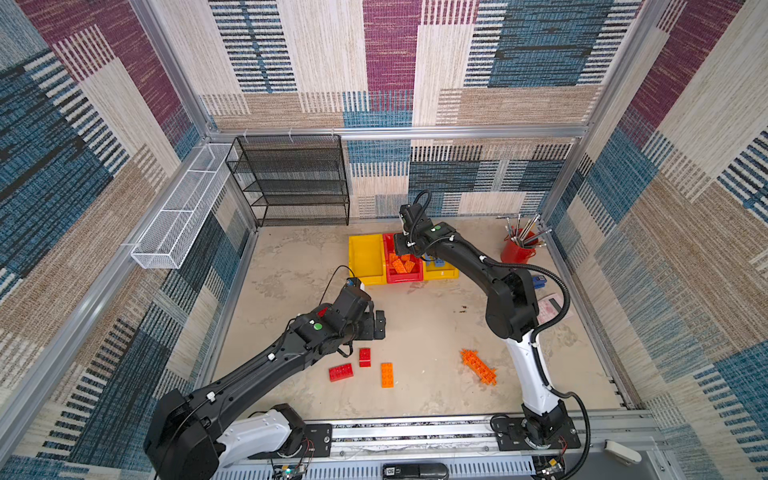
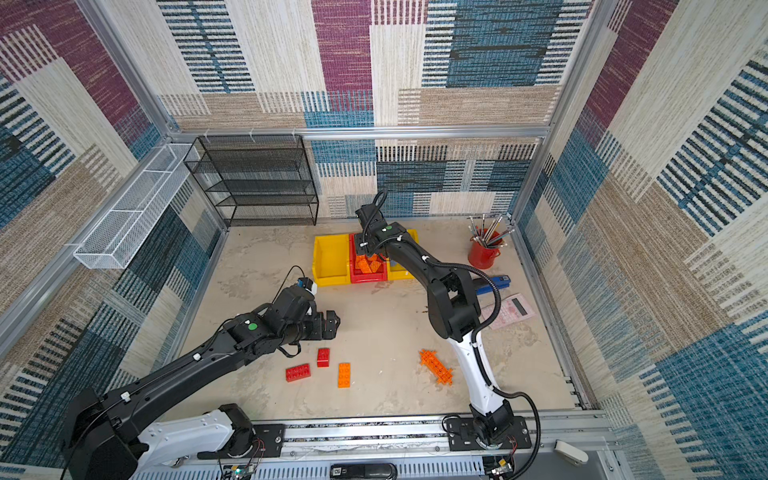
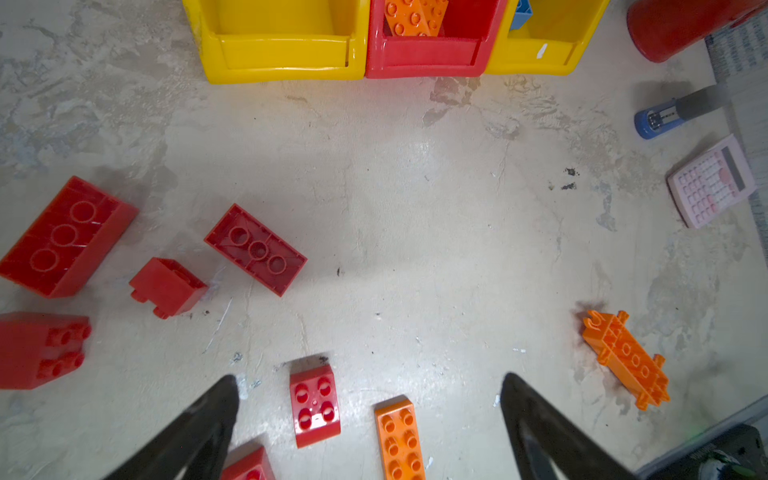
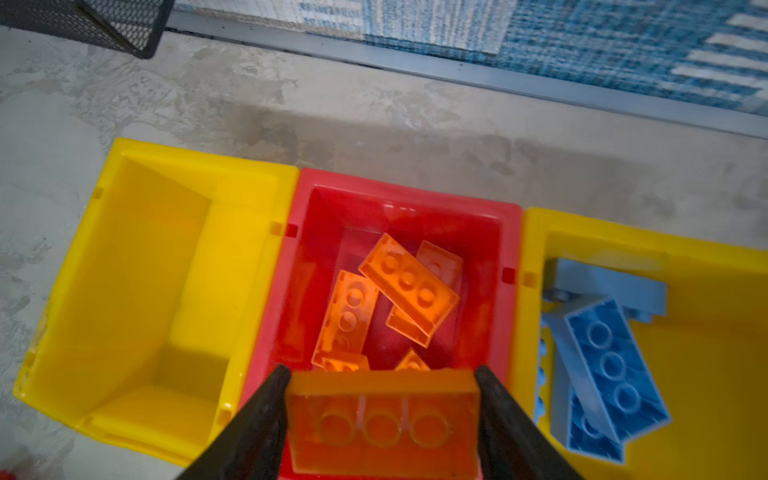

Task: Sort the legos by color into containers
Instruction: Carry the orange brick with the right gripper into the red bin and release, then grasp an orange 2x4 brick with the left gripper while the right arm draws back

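Releasing was, by judgement, the step in hand: the right gripper (image 4: 382, 370) hung over the front part of the red bin (image 4: 509, 232), and its fingers (image 4: 257, 415) stood about half closed, clamped on the two short ends of the held orange brick (image 4: 382, 419), whose hollow underside faced the wrist camera. To do it well, the arm should have kept the brick inside the rim of the red bin, gone a little lower so that it would not bounce out, then opened the fingers fully and risen straight up. It should also have kept clear of the wall shared with the right yellow bin (image 4: 623, 232). Several orange bricks (image 4: 407, 282) already lay in the red bin. Blue bricks (image 4: 611, 365) lay in the right yellow bin, which touched the red bin on the robot's right side. The left yellow bin (image 4: 199, 166), touching the red bin on the other side, showed nothing inside. Well in front of the red bin, the left gripper (image 3: 370, 379) hovered with its fingers (image 3: 199, 428) spread wide, holding nothing and, as far as could be seen, touching nothing. Below it lay a small red brick (image 3: 315, 405) and a loose orange brick (image 3: 399, 440). More red bricks (image 3: 255, 249) and the spiky orange piece (image 3: 625, 359) also waited on the table in front of the red bin.
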